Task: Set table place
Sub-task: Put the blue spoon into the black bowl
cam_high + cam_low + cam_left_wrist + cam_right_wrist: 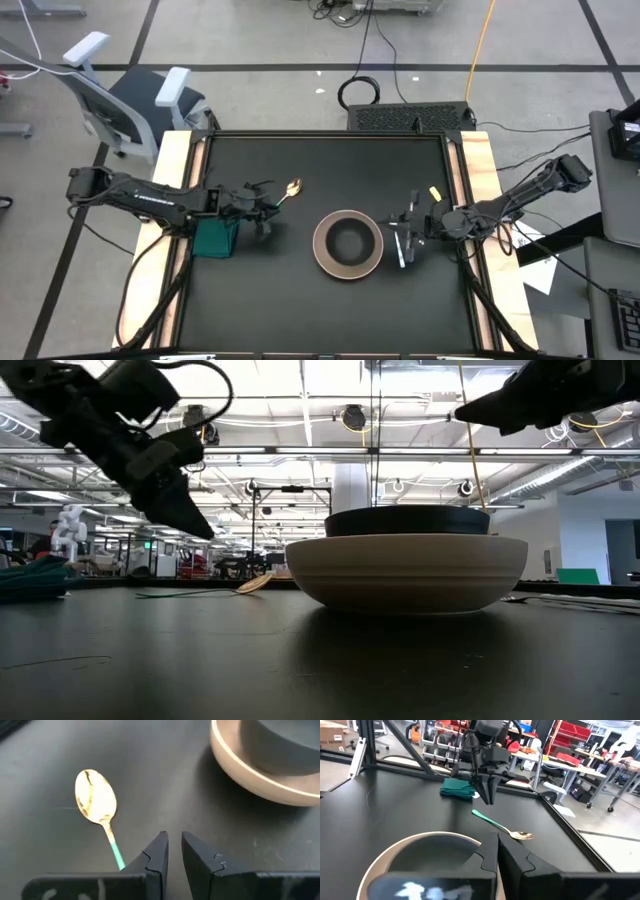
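The pinkish-beige plate [320, 250] lies in the middle of the black table [260, 300], with the black bowl [348, 240] standing in it. The spoon [290, 189], gold bowl and green handle, lies flat on the table left of the plate; it also shows in the left wrist view [96, 799]. My left gripper [266, 218] hangs slightly open just above the table beside the spoon's handle end, touching nothing. The silver fork [403, 247] lies flat right of the plate. My right gripper [410, 225] is shut and raised above the fork, pointing toward the plate [375, 865].
A folded green cloth [214, 238] lies at the table's left edge under my left arm. Pale wooden strips [478, 160] run along both short sides. A small yellow piece [435, 192] lies at the far right. Bare table lies along the near side.
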Motion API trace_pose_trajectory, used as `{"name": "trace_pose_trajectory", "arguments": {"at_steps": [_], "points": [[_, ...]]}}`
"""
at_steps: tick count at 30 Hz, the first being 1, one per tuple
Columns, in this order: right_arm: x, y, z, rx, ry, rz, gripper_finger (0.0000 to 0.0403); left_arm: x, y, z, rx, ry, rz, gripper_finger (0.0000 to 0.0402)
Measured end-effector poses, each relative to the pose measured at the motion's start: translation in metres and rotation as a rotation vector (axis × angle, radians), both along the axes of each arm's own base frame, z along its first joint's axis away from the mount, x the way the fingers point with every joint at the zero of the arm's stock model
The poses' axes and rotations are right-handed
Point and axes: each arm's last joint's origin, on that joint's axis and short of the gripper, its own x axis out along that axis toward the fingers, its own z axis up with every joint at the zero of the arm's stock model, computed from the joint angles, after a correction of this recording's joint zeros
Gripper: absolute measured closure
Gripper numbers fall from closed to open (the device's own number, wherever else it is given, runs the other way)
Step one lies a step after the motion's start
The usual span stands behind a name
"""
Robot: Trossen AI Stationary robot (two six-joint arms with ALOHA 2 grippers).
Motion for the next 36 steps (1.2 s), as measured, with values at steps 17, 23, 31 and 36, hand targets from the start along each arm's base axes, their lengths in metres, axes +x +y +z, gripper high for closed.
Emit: {"name": "trace_pose_trajectory", "arguments": {"at_steps": [17, 23, 31, 36], "points": [[-0.002, 0.002, -0.001, 0.001, 0.010, 0.012, 0.0403, -0.001, 0.028, 0.003, -0.175, 0.107, 0.106, 0.0344], [-0.002, 0.002, -0.001, 0.001, 0.011, 0.012, 0.0403, -0.003, 0.033, 0.003, -0.229, 0.136, 0.112, 0.0344], [-0.002, 0.002, -0.001, 0.000, 0.011, 0.012, 0.0403, 0.021, 0.039, 0.022, -0.183, 0.259, 0.086, 0.0344], [-0.002, 0.002, -0.001, -0.001, 0.013, 0.013, 0.0403, 0.038, 0.044, 0.024, -0.182, 0.434, 0.108, 0.0344]]}}
